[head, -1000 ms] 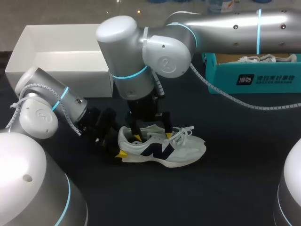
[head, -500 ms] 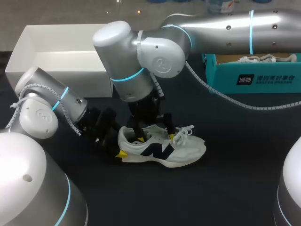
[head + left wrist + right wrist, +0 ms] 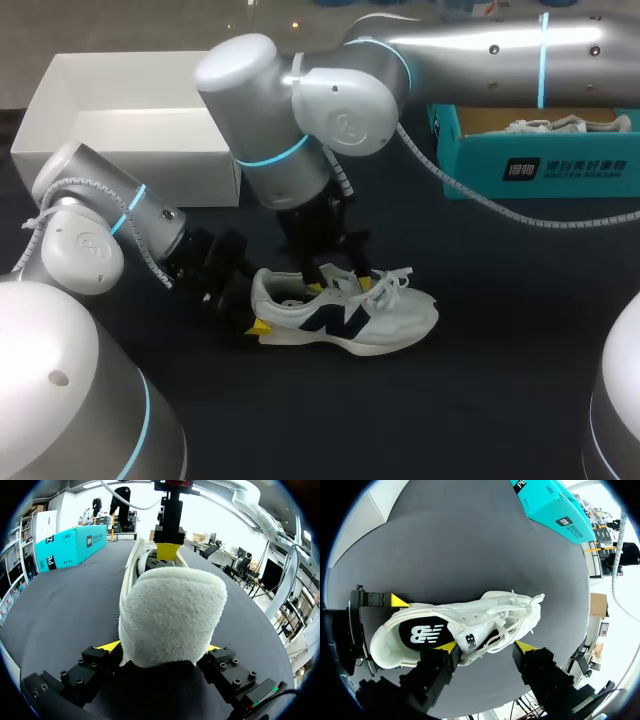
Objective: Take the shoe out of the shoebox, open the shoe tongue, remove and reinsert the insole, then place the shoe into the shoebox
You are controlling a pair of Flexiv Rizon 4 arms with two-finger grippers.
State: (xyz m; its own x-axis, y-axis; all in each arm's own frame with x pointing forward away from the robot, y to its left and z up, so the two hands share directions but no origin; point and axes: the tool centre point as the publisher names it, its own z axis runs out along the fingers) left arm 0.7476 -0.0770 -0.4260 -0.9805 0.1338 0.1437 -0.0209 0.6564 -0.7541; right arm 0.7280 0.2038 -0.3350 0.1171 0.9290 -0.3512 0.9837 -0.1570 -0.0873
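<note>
Shoe [image 3: 345, 315] sits upright on dark table [image 3: 480, 400], left hand [image 3: 160, 647] gripping heel.

A dark, matte bench [image 3: 480, 390] carries everything in view. At its far right stands a teal box [image 3: 560, 165], long and open at the top. Its near long side bears a black label and dark print, and its inner walls show brown card. A pale shoe [image 3: 556, 125] lies inside, with its laces and upper just showing above the rim. From the left wrist, the teal box sits well off toward the bench's edge, showing one long side and one end panel. From the right wrist, it sits at the bench's far edge.
</note>
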